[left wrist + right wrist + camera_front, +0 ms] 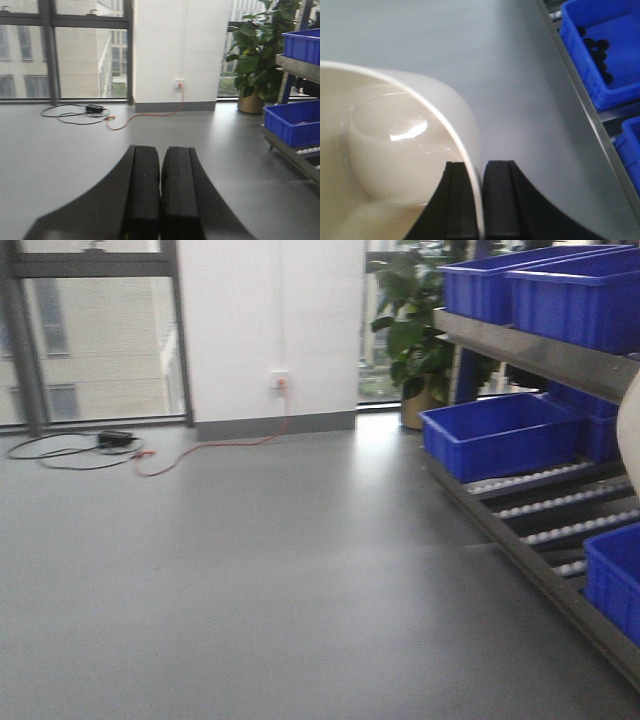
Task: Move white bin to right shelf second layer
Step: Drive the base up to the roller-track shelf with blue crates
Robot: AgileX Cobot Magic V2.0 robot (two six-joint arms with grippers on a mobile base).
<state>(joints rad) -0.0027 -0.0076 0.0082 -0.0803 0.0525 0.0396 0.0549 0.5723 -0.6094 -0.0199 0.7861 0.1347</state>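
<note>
One glossy, rounded white bin (390,145) hangs by its thin rim in the clamped right hand (480,172), beside the shelf (585,105); the front view shows its white-roller second layer (565,502). Left hand (160,157): pressed together, empty.

The rack (530,358) runs down the right side. On its upper level, two top crates (560,290) sit side by side. One level down, on the roller rails (560,505), the far crate (500,435) sits at the back end and the near crate (615,580) at the front, with bare rollers between. Behind the rack's far end stands a potted plant (415,330). Left of the rack, a cable (200,445) lies on the floor (300,570). Before the rack is the bin (630,430), its wall between the right gripper (474,172) jaws.
</note>
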